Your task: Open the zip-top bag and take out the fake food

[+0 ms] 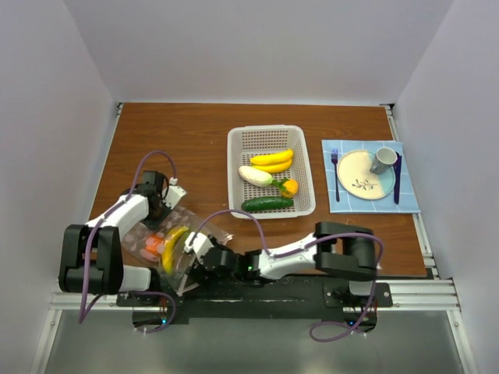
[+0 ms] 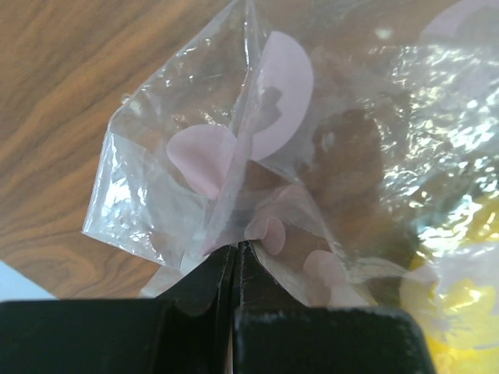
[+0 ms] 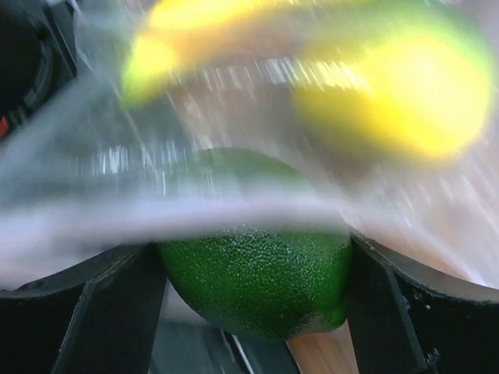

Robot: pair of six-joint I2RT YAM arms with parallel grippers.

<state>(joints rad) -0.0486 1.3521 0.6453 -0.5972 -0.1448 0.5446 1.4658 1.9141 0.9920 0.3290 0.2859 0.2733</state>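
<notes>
The zip-top bag (image 1: pixel 156 234) lies crumpled at the near left of the table, and a yellow banana (image 1: pixel 173 248) and an orange-red tomato (image 1: pixel 152 245) show through it. My left gripper (image 1: pixel 161 209) is shut on a fold of the bag's clear, pink-dotted plastic (image 2: pixel 234 140), its jaws pressed together (image 2: pixel 236 248). My right gripper (image 1: pixel 191 253) reaches into the bag's near end. Its fingers (image 3: pixel 109 312) sit against both sides of a green round fruit (image 3: pixel 257 280). Behind a blurred pink zip strip lie a banana (image 3: pixel 234 19) and a lemon (image 3: pixel 413 93).
A white perforated basket (image 1: pixel 269 134) in the middle holds bananas (image 1: pixel 273 160), a white oval (image 1: pixel 255 175), a cucumber (image 1: pixel 267 204) and a small orange piece (image 1: pixel 289 187). At the right a blue mat (image 1: pixel 409 204) carries a cream plate (image 1: pixel 360 175), grey mug (image 1: pixel 383 160) and cutlery.
</notes>
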